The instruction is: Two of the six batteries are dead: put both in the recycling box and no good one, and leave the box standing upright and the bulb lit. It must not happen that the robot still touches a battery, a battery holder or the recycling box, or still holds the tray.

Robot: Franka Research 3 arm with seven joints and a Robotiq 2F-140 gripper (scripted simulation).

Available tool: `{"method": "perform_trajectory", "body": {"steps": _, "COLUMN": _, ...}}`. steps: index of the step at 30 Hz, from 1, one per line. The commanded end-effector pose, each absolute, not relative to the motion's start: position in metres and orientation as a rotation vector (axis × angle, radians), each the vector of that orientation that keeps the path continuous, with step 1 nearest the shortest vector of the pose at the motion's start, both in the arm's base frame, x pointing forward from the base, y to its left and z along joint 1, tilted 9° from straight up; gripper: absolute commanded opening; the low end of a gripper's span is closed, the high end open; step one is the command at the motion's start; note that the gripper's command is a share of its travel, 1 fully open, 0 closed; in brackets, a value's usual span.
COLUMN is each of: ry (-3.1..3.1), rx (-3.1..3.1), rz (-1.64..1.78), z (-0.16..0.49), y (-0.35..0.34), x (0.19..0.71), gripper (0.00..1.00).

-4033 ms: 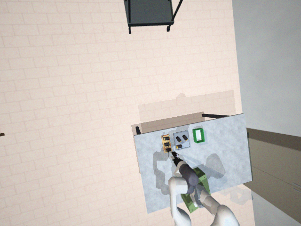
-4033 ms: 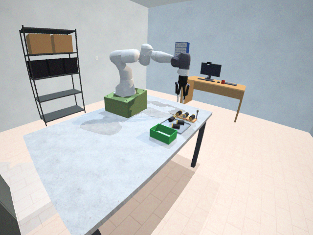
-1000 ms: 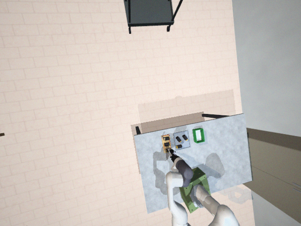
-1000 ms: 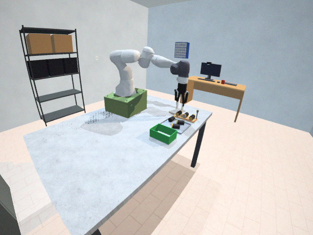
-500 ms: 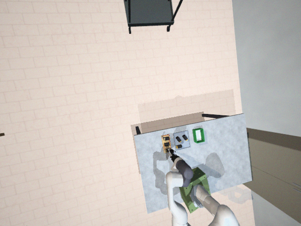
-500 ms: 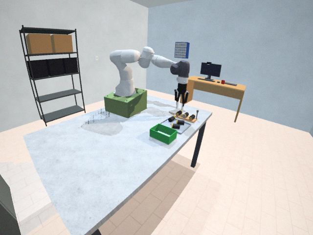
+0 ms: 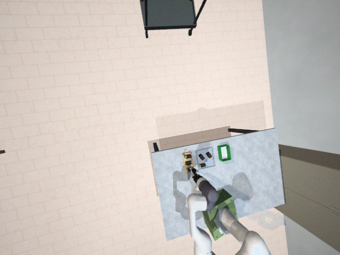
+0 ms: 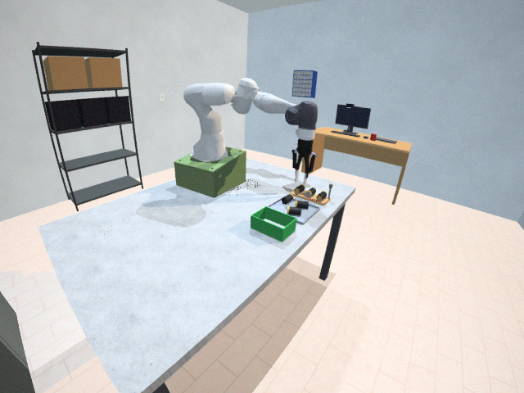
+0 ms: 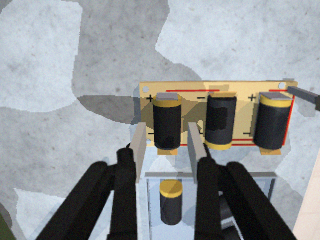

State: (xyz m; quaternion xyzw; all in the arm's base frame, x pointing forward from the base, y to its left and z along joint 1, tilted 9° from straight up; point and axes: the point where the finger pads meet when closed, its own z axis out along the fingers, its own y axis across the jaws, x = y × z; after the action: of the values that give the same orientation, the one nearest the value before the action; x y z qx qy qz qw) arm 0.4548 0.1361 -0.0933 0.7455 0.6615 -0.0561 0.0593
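A black shelf unit (image 8: 131,143) stands against pale walls (image 8: 186,51), with a wooden desk (image 8: 359,150) on light tiled floor (image 8: 422,270).

The end effector (image 7: 192,169) (image 8: 301,182) (image 9: 166,133) has come down closer to the battery holder (image 7: 188,159) (image 8: 325,201) (image 9: 193,87)
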Motion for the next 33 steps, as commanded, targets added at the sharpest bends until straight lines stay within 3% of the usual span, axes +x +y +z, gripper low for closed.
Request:
{"method": "perform_trajectory", "body": {"steps": 1, "ry": 2.007, "rx": 2.250, "rz": -0.167, "z": -0.093, "y": 0.136, "x": 0.457, "gripper": 0.29}}
{"method": "perform_trajectory", "body": {"steps": 33, "ry": 2.007, "rx": 2.250, "rz": -0.167, "z": -0.128, "y": 0.130, "x": 0.457, "gripper": 0.29}}
